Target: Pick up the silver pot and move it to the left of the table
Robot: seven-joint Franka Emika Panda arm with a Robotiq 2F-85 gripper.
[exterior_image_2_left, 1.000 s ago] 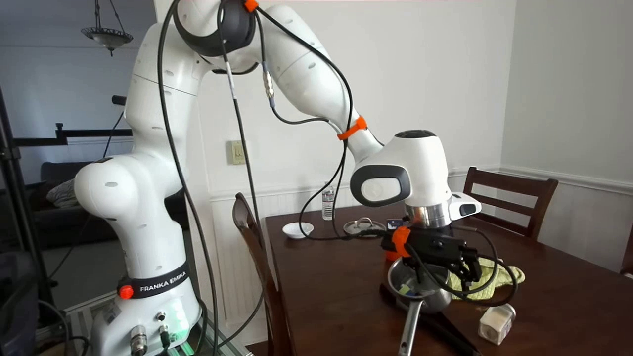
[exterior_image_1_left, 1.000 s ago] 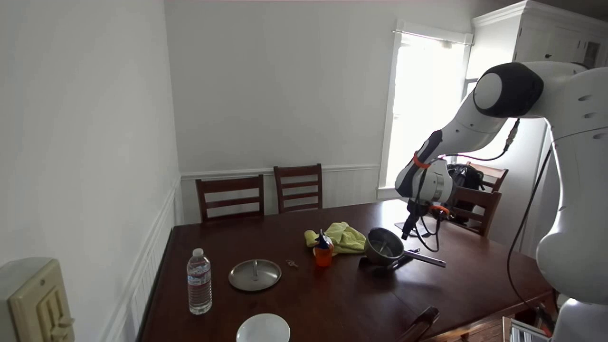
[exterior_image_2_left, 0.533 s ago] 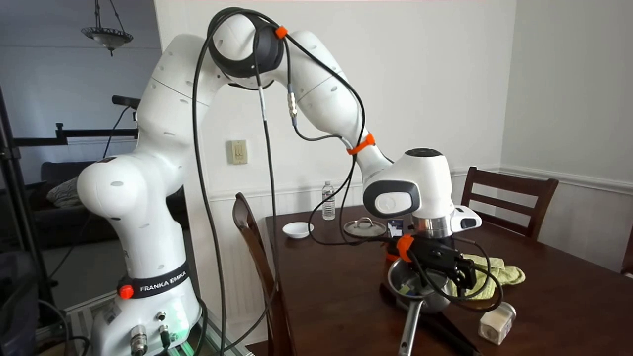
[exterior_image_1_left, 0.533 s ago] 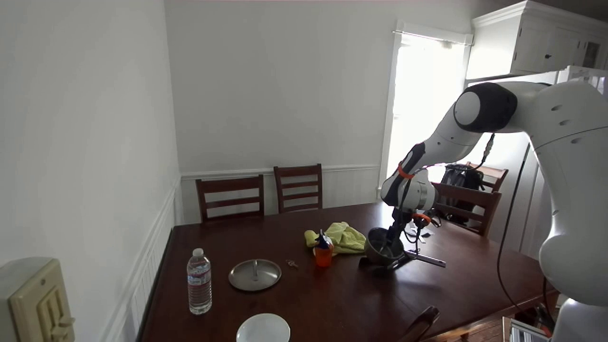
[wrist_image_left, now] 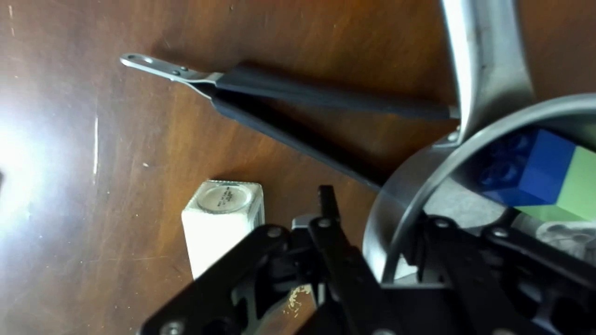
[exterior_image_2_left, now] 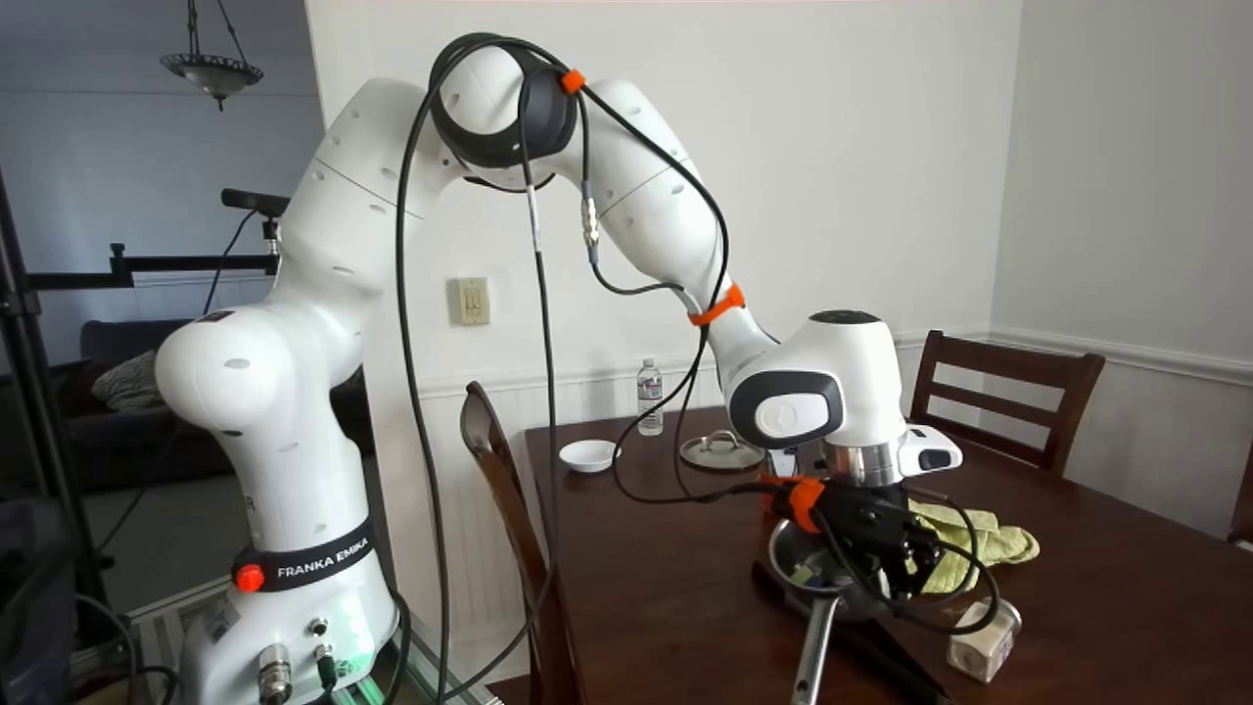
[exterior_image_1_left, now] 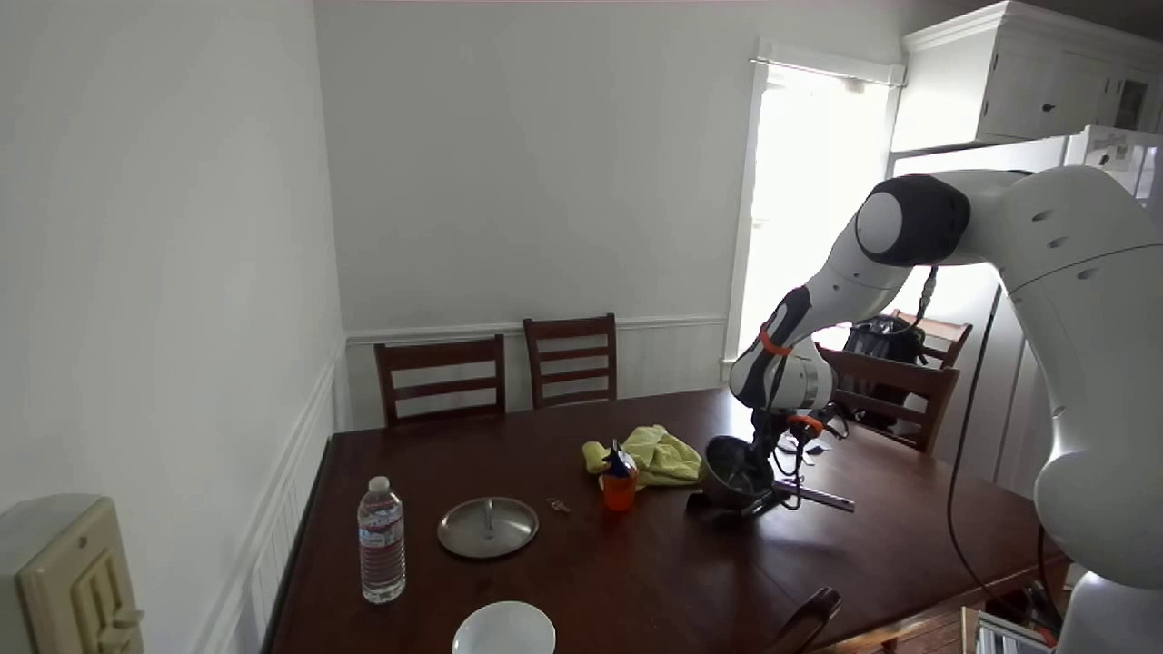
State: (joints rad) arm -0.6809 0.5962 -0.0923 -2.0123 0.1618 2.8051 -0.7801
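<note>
The silver pot (wrist_image_left: 396,200) is a small grey metal pan with a long handle (wrist_image_left: 493,60), standing on the dark brown table (exterior_image_1_left: 636,581). It looks a little tilted in an exterior view (exterior_image_1_left: 727,495). A blue block (wrist_image_left: 545,167) and a light green block (wrist_image_left: 582,186) lie inside it. My gripper (wrist_image_left: 375,218) straddles the rim. One finger (wrist_image_left: 328,204) is outside the wall with a gap showing, while the opposite one is inside, close to the wall. The jaws stand apart. In an exterior view the gripper (exterior_image_2_left: 886,578) covers part of the pot and its fingertips are hidden.
Black-handled tongs (wrist_image_left: 326,95) reach under the pot. A white shaker (wrist_image_left: 223,228) lies beside the gripper. Around the pot are a yellow-green cloth (exterior_image_1_left: 663,454) and an orange cup (exterior_image_1_left: 619,490). Farther off are a silver lid (exterior_image_1_left: 488,527), a water bottle (exterior_image_1_left: 381,540) and a white bowl (exterior_image_1_left: 504,629).
My arm has come down and the gripper has moved from beside the pot to over its rim. The pot has hardly shifted; the other objects are unchanged.
</note>
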